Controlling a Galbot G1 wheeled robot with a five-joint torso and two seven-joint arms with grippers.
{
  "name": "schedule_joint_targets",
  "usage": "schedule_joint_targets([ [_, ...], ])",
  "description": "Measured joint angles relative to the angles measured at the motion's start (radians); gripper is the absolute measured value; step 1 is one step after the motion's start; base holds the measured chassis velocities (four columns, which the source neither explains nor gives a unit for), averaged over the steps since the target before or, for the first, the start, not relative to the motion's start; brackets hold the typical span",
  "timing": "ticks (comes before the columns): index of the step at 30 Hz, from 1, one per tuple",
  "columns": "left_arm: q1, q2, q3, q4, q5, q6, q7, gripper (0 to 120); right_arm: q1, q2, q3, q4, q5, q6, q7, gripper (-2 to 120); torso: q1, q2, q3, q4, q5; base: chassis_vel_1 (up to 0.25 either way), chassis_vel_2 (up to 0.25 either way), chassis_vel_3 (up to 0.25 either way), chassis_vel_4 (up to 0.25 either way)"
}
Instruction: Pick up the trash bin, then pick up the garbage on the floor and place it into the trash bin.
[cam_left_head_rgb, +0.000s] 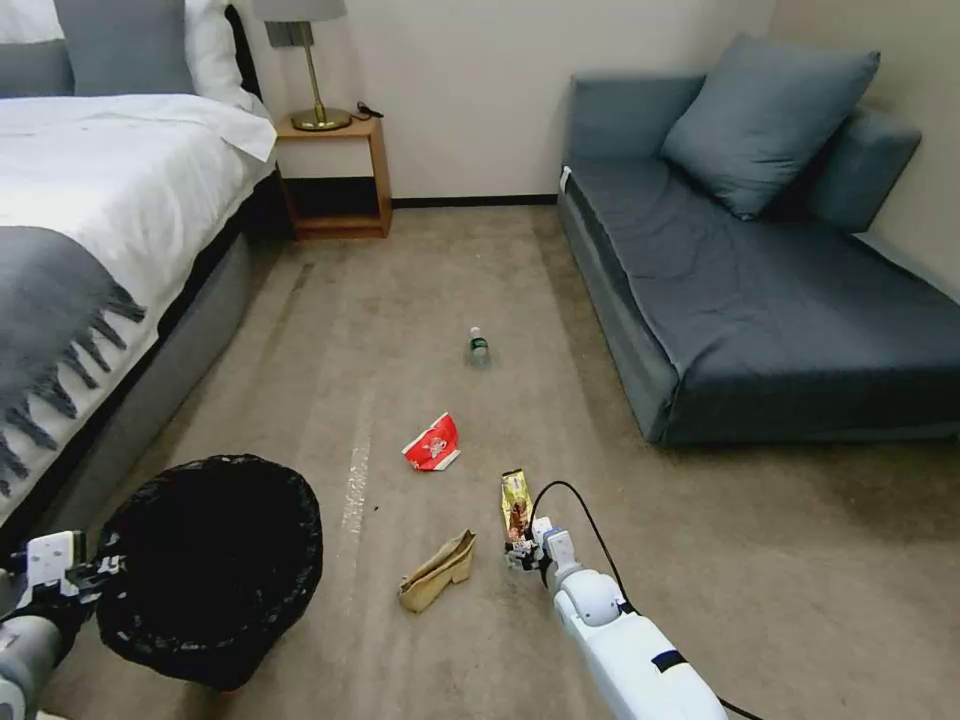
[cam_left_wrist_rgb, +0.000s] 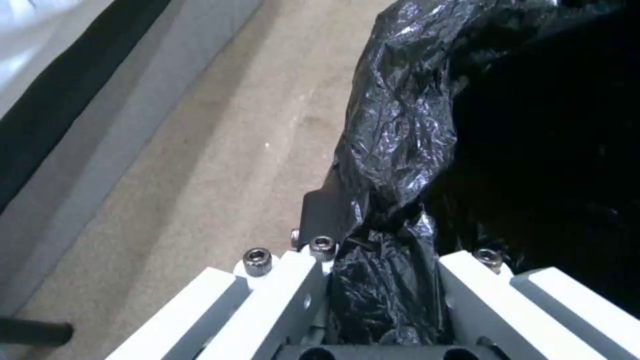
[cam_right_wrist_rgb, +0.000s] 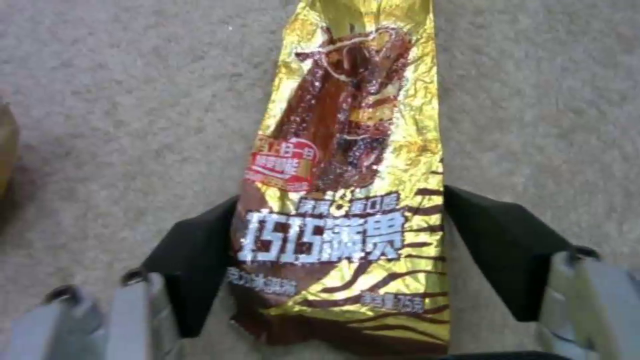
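1. The trash bin (cam_left_head_rgb: 215, 570) sits at the lower left of the head view, apparently lifted; the left gripper (cam_left_head_rgb: 85, 580) is clenched on its bag-lined rim (cam_left_wrist_rgb: 393, 150).
2. All four garbage pieces lie on the floor (cam_left_head_rgb: 700, 560), none binned: bottle (cam_left_head_rgb: 479, 347) mid-frame, red-and-white wrapper (cam_left_head_rgb: 432, 444) below it, paper bag (cam_left_head_rgb: 438, 572) lower centre.
3. The right gripper (cam_left_head_rgb: 522, 553) is down at the gold wrapper (cam_right_wrist_rgb: 347, 175), pads (cam_right_wrist_rgb: 193, 255) spread either side, not yet closed.
4. Bin pickup looks done; collecting is barely begun.
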Motion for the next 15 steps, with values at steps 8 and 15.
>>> schedule_joint_targets([
  [8,-0.007,0.0,0.01,0.005,0.0,0.0,0.0,3,-0.008,0.002,0.002,0.007,0.003,0.006,0.005,58,0.0,0.0,0.0,0.0004,0.0002,0.0,0.0,0.0,0.0],
  [15,-0.013,0.002,0.012,0.01,-0.003,0.0,0.002,3,-0.015,-0.002,0.007,0.018,0.007,0.014,0.013,41,0.0,0.0,0.0,-0.0001,-0.0004,0.0,0.0,0.0,0.0],
])
